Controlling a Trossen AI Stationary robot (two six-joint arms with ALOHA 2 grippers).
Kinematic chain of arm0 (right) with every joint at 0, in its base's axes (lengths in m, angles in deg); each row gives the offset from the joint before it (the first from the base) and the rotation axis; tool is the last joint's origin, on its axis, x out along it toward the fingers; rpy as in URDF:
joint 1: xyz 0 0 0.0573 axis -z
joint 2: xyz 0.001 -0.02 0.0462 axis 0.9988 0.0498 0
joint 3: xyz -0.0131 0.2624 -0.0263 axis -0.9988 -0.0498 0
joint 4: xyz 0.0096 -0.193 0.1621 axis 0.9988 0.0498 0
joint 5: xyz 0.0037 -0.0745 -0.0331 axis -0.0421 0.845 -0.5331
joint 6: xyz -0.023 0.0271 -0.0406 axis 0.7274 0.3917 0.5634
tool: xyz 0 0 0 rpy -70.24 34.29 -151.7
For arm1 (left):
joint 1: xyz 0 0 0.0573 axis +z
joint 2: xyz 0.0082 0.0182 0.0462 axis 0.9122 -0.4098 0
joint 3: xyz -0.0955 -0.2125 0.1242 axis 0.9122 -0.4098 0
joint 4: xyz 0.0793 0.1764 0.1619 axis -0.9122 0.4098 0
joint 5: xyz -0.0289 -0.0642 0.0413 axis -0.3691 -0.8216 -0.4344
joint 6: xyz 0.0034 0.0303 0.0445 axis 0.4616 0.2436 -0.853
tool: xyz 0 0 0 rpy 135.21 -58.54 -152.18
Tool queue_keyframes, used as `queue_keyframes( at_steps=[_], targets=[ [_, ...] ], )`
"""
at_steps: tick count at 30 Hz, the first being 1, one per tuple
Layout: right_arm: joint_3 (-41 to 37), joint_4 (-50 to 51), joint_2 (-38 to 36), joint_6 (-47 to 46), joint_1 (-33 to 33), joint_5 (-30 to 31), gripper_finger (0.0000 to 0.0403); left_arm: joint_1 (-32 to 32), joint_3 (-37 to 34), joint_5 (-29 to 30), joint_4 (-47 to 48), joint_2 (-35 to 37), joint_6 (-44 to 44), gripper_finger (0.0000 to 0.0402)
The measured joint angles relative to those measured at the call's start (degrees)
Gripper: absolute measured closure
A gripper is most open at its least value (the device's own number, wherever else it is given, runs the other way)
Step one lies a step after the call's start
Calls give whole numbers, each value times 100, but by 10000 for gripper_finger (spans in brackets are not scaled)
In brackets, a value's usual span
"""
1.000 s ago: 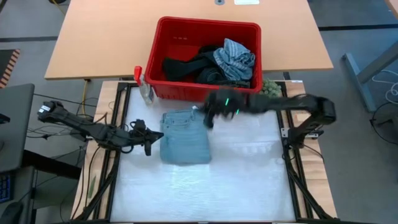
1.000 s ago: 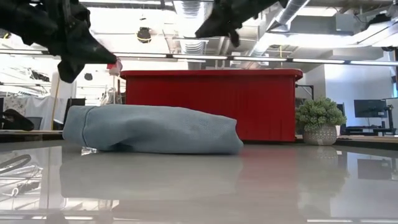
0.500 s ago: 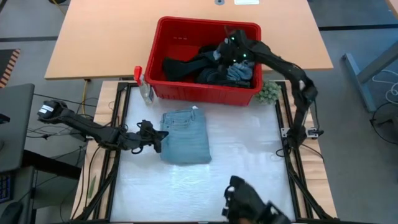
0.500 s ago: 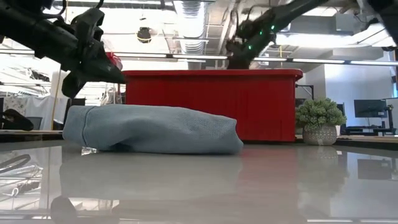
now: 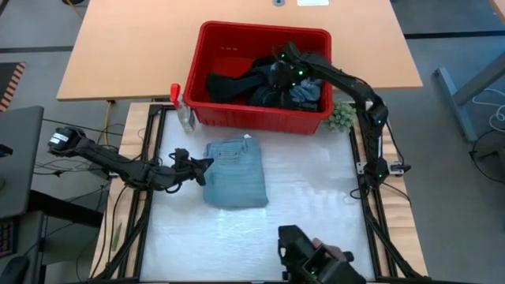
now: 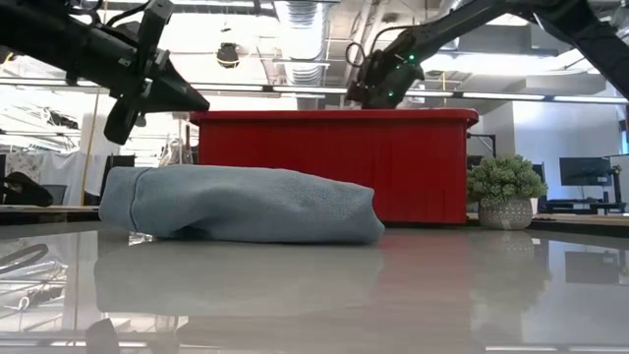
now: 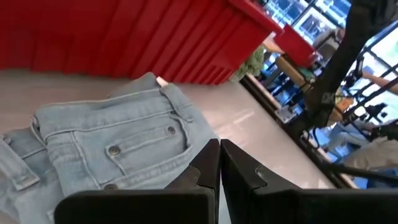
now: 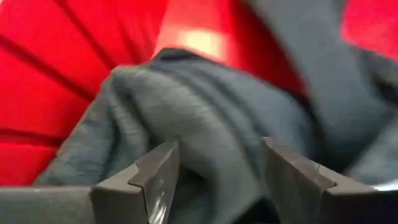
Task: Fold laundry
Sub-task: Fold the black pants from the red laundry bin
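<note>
Folded light blue jeans (image 5: 235,173) (image 6: 246,205) (image 7: 118,143) lie flat on the white table top. More of the laundry, black and dark garments (image 5: 237,83) and a grey-blue striped one (image 5: 309,93), is heaped in the red basket (image 5: 229,43). My left gripper (image 5: 207,163) (image 7: 219,163) is shut and hovers at the jeans' left edge, above them in the low view (image 6: 192,101). My right gripper (image 5: 278,65) (image 6: 369,88) (image 8: 217,168) is open inside the basket, its fingers on either side of a dark grey fold (image 8: 205,118). My right gripper reaches into the basket slanting down from the table's right. Its open fingers (image 8: 158,171) straddle a dark grey fold of cloth (image 8: 214,134) on top of the heap. Whether they touch it, I cannot tell.
A spray bottle with a red top (image 5: 181,109) stands by the basket's near left corner, and a small green plant (image 5: 341,116) (image 6: 506,192) by its near right corner. A wooden table (image 5: 134,47) lies behind. A dark device (image 5: 316,256) sits at the near edge.
My right gripper has swung from above the jeans' far right corner toward the table's far edge and down into the basket. My left gripper has moved a little right toward the jeans and tipped more level. The dark device has come into view at the near edge.
</note>
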Motion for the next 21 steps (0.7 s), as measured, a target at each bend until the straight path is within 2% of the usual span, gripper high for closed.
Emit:
queue_keyframes(
  at_steps=[3, 6, 8, 12, 13, 16, 21],
  targets=[
    [-1, -6, 139, 27, -199, 222, 154, 0, 0, 8, -20, 0, 15, 401],
    [9, 53, 250, -1, -335, 791, 173, 0, 0, -46, -100, 0, 17, 401],
    [9, -30, 264, -3, -426, 1217, 214, 0, 0, -172, -147, 0, 8, 401],
    [79, -226, 192, -432, -517, 1761, 358, 0, 0, -451, -188, 0, -195, 401],
    [173, -285, 122, -575, -511, 1836, 373, -2, 0, -509, -202, 0, -261, 401],
    [523, -430, -74, -1111, -517, 1974, 372, -2, 0, -693, -206, 0, -466, 401],
    [1404, -465, -478, -1469, -555, 1978, 374, -2, 0, -890, -205, 0, -608, 401]
  ],
)
